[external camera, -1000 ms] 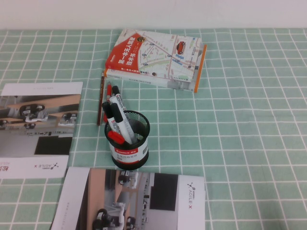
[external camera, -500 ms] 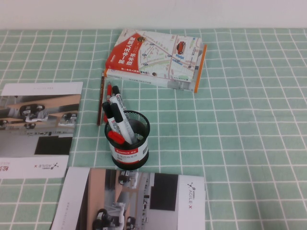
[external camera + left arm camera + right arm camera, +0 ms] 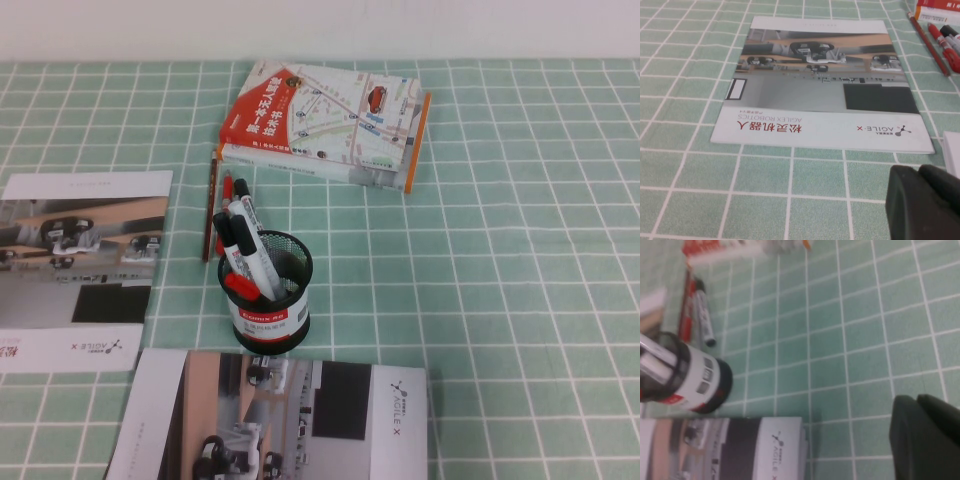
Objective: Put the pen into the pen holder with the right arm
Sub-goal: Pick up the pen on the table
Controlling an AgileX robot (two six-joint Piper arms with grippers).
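Fingers (image 3: 927,432) of the right gripper (image 3: 916,405) are sitting pressed together, black, gripping nothing, hovering over the green checked cloth surface (image 3: 500,250). Left gripper (image 3: 918,172) fingers (image 3: 927,205) are also lying closed and empty, just beside the grey printed brochure (image 3: 820,85). Neither gripper is showing in the high view.

High view is showing the thick white-barrelled marker with black cap (image 3: 248,248) leaning inside the round black wire-mesh pen holder (image 3: 268,300), alongside other markers. Right wrist view is showing the holder well apart from those fingers, with another marker (image 3: 704,315) lying on the cloth. A red-and-white map book (image 3: 325,122) is resting beyond the holder.
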